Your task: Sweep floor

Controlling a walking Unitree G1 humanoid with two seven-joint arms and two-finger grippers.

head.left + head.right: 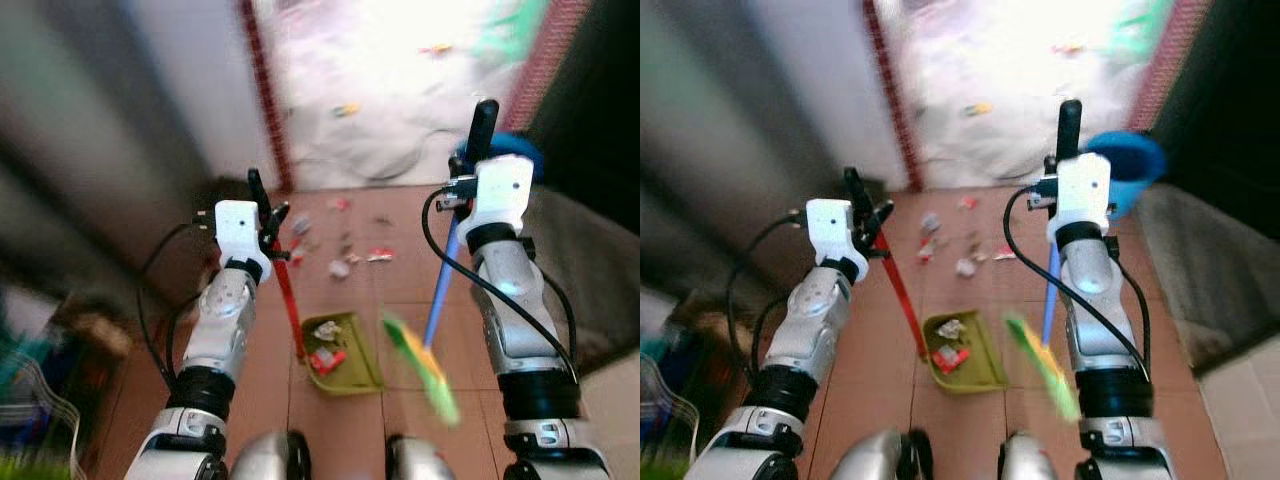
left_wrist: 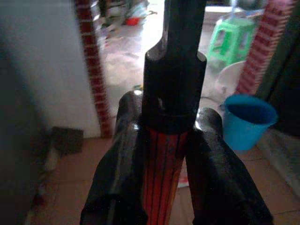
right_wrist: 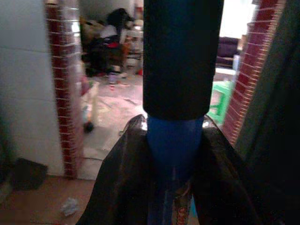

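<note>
My left gripper is shut on the red handle of a green dustpan, which rests on the tiled floor with a few scraps inside. In the left wrist view the black fingers clamp the red handle below its black cap. My right gripper is shut on the blue broom handle, whose green bristles hang blurred just right of the dustpan. Loose litter lies on the tiles beyond the pan. The right wrist view has the blue handle between dark fingers.
A blue bucket stands at the right by a brick doorpost. A green stool is beyond the doorway on a bright wet floor. A grey wall runs along my left, with clutter at the lower left.
</note>
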